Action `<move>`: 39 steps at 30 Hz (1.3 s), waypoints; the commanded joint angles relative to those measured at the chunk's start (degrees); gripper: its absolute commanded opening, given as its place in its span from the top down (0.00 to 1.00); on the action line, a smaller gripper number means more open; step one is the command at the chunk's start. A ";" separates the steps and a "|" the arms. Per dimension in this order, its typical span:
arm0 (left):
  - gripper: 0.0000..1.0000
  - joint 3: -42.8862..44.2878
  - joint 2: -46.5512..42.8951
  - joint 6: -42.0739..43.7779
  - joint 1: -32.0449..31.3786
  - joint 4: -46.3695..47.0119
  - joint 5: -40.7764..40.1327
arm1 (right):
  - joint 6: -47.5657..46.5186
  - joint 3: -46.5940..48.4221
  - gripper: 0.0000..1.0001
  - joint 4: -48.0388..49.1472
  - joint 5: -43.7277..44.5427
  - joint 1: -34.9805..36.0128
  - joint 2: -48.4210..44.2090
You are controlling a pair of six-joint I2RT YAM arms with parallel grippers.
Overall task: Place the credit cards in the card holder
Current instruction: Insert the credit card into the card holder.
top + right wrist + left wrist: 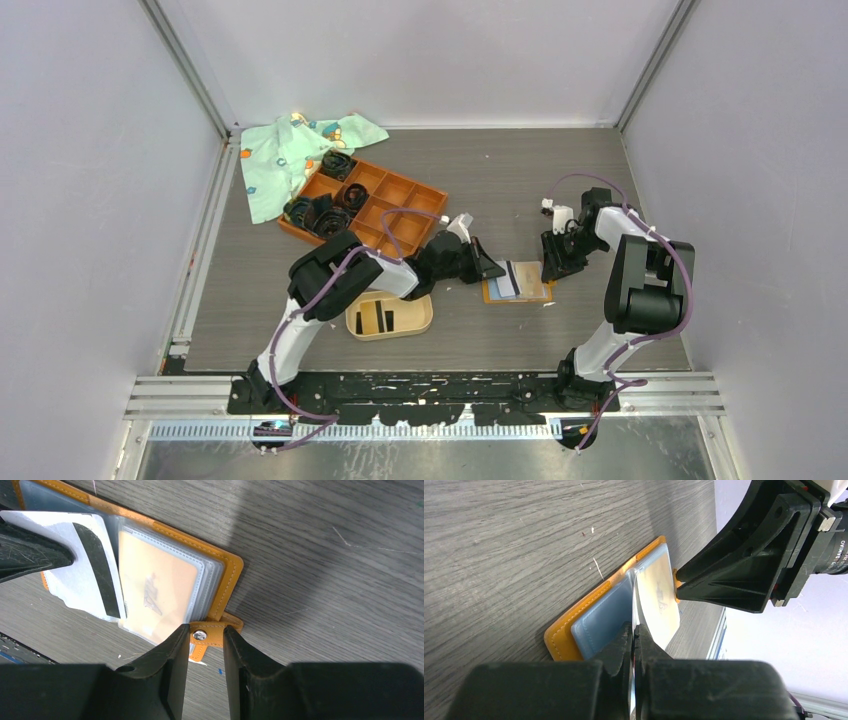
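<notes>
Left arm [340, 275] and grid tray [385, 200] crowd the card holder [390, 318]

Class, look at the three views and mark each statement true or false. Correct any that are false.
1. The left hand is shut on a white card with a black stripe. True.
2. The orange wallet lies closed. False: it lies open, with its clear sleeves showing.
3. The wallet's snap tab sits between the fingers of the right hand. True.
4. Nothing lies in the beige oval tray. False: two dark cards lie in it.
5. The black coiled bands sit in the beige oval tray. False: they sit in the orange grid tray.
</notes>
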 commanded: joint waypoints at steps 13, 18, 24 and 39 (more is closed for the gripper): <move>1.00 -0.22 1.79 -0.96 -0.80 2.69 -0.71 | -0.83 1.43 0.64 -0.76 -0.50 -0.20 0.35; 1.00 -1.37 0.49 0.37 -0.67 1.48 -2.16 | -0.90 1.35 0.64 -0.82 -0.51 -0.20 0.38; 1.00 -0.76 -0.21 2.30 -0.27 0.06 -2.63 | -0.85 1.43 0.64 -0.88 -0.59 -0.24 0.31; 1.00 -2.10 -1.35 3.77 1.56 4.09 -2.62 | -0.86 1.37 0.64 -0.98 -0.79 -0.16 0.14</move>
